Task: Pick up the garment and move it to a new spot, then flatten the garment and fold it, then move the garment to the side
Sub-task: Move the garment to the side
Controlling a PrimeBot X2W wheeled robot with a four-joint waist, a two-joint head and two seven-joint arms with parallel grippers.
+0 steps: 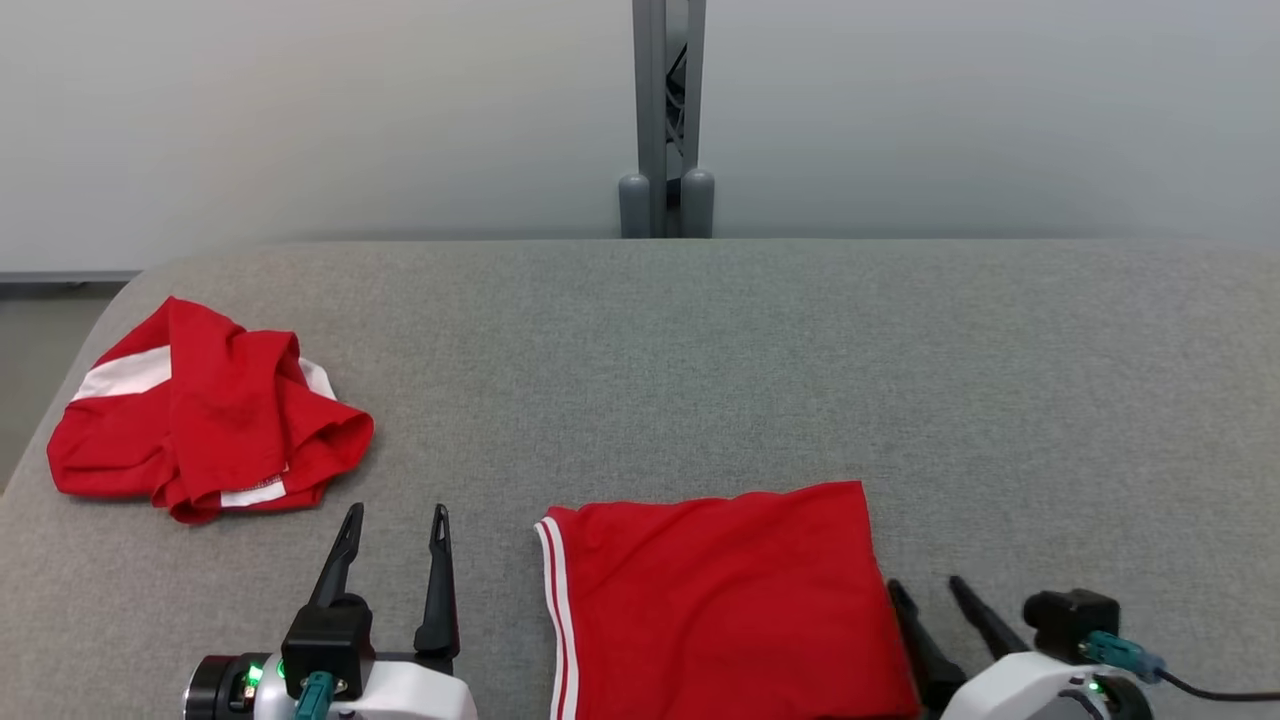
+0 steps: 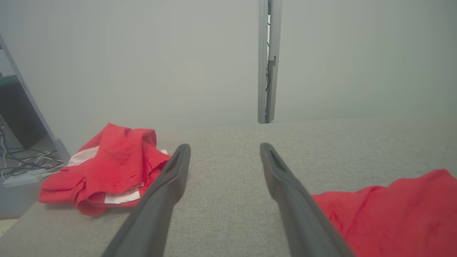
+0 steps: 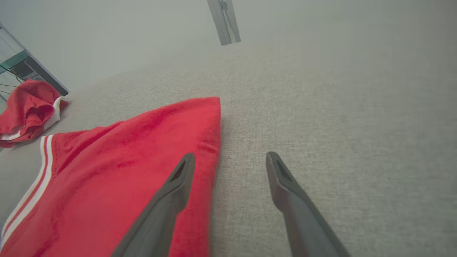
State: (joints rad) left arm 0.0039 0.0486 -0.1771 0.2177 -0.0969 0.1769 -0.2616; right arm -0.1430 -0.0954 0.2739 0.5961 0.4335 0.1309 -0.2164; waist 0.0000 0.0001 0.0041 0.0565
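Folding appears finished — the garment (image 1: 720,600) is laid flat at six o'clock. Jaws of left gripper (image 1: 397,512) and right gripper (image 1: 924,583) are released — only the sideways move is left.

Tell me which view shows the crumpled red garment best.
Head view: the crumpled garment lies whole and unobstructed, far left. In the left wrist view the left gripper overlaps its edge; in the right wrist view it is small and cropped.
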